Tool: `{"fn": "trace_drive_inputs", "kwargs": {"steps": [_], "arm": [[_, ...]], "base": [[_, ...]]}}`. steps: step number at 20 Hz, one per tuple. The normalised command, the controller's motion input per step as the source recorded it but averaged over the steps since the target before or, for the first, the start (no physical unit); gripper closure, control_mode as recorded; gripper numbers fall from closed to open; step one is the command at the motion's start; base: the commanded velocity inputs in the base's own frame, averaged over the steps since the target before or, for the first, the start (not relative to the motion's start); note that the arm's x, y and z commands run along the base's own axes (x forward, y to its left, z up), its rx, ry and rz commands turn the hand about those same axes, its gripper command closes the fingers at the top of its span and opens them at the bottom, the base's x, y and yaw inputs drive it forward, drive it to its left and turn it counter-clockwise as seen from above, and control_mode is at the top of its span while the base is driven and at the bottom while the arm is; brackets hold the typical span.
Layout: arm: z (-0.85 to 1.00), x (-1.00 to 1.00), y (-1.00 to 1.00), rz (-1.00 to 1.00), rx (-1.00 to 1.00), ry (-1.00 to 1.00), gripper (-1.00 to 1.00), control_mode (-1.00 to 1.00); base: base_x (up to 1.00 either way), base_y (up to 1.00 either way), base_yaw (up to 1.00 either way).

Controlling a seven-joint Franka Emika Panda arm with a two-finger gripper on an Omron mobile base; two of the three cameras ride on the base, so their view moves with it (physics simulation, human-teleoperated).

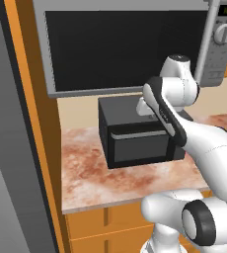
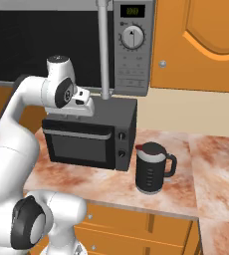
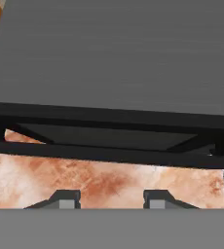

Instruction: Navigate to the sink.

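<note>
The sink is out of view. My gripper (image 3: 111,199) is open, its two tips apart with nothing between them. It hovers just above the top of a black toaster oven (image 3: 114,58) and looks down past the oven's front edge at the marbled counter (image 3: 99,182). From the right base view the hand (image 2: 81,104) sits over the toaster oven (image 2: 86,142). In the left base view my own arm hides the fingers.
A big microwave (image 1: 125,44) with a steel handle (image 2: 103,50) hangs right above the toaster oven (image 1: 135,143). A black kettle (image 2: 152,169) stands to the oven's right. A tall orange panel (image 1: 7,148) bounds the counter (image 1: 86,173) on the left. Orange cabinet (image 2: 201,40) upper right.
</note>
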Motion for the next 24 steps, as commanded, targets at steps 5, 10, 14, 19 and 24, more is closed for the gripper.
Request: {"fn": "trace_drive_inputs", "kwargs": {"steps": [5,10,14,19,24], "arm": [[0.0,-0.65,0.0,0.01,0.0,0.0,-1.0,-1.0],[0.0,-1.0,0.03,0.02,-0.01,-0.09,-1.0,-1.0],[0.0,-0.97,0.0,0.0,0.0,-0.16,-1.0,-1.0],[0.0,-0.7,0.0,0.0,0.0,-0.1,-1.0,-1.0],[0.0,0.0,0.0,0.0,0.0,0.0,-1.0,1.0]], "base": [[0.0,0.0,0.0],[0.0,0.0,0.0],[0.0,0.0,0.0],[0.0,0.0,0.0],[-0.41,0.31,-0.14]]}}
